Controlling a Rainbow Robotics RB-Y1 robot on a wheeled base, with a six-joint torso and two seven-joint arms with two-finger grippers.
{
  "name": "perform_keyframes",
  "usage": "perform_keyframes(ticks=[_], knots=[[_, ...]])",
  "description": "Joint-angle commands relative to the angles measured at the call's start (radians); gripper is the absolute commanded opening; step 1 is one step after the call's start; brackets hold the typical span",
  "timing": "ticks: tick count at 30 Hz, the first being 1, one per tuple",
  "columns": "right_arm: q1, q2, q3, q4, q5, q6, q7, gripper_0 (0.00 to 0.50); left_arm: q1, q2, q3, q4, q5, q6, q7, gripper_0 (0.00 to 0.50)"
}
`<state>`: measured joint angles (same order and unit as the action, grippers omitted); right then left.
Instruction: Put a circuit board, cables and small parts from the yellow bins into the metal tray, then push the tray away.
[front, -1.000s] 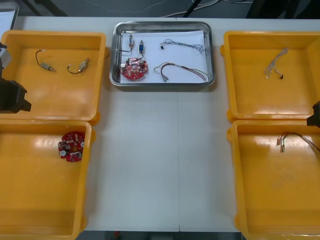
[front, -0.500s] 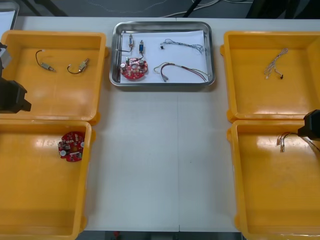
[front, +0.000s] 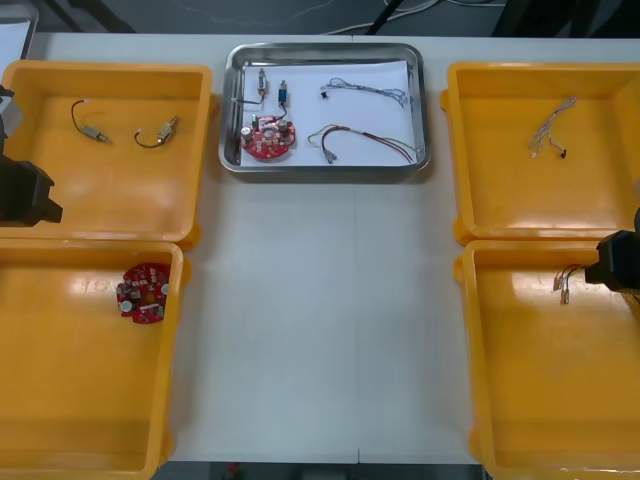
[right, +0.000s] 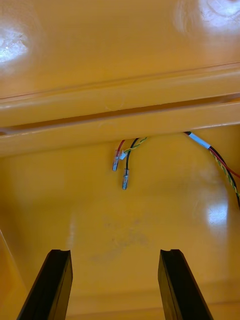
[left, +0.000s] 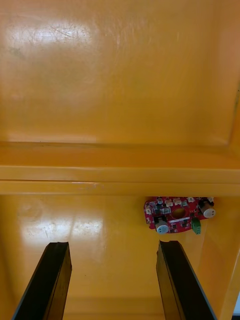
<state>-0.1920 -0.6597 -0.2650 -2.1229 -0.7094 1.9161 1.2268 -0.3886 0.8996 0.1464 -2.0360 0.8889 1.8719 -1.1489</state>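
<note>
The metal tray (front: 420, 100) stands at the table's far middle. It holds a round red circuit board (front: 268, 138), small metal parts (front: 283, 95), a blue and white cable (front: 365, 90) and a red and yellow cable (front: 362, 141). My right gripper (right: 115, 282) is open above the near right yellow bin (front: 545, 440), its arm (front: 620, 262) at the right edge, just short of the red and yellow cable (right: 126, 159) (front: 572, 278). My left gripper (left: 112, 280) is open above the left bins, its arm (front: 25, 192) at the left edge, short of a circuit board (left: 176, 215) (front: 144, 292).
The far left yellow bin (front: 190, 120) holds two small metal parts on black cables (front: 90, 122) (front: 157, 132). The far right yellow bin (front: 470, 180) holds a thin pale cable (front: 552, 127). Bare table (front: 320, 320) lies between the bins.
My right arm has moved in from the right edge over the near right bin, toward the red and yellow cable. The left arm has stayed put.
</note>
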Motion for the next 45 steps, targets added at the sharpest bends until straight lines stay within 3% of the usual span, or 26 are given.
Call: perform_keyframes(ticks=[1, 45], knots=[[0.017, 0.008, -0.026, -0.034, 0.005, 0.004, 0.109, 0.5, 0.014, 0.039, 0.03, -0.01, -0.008, -0.008, -0.066, 0.5], [0.022, 0.009, -0.023, -0.035, -0.004, 0.004, 0.114, 0.5, 0.014, 0.039, 0.03, -0.01, -0.008, -0.008, -0.066, 0.5]])
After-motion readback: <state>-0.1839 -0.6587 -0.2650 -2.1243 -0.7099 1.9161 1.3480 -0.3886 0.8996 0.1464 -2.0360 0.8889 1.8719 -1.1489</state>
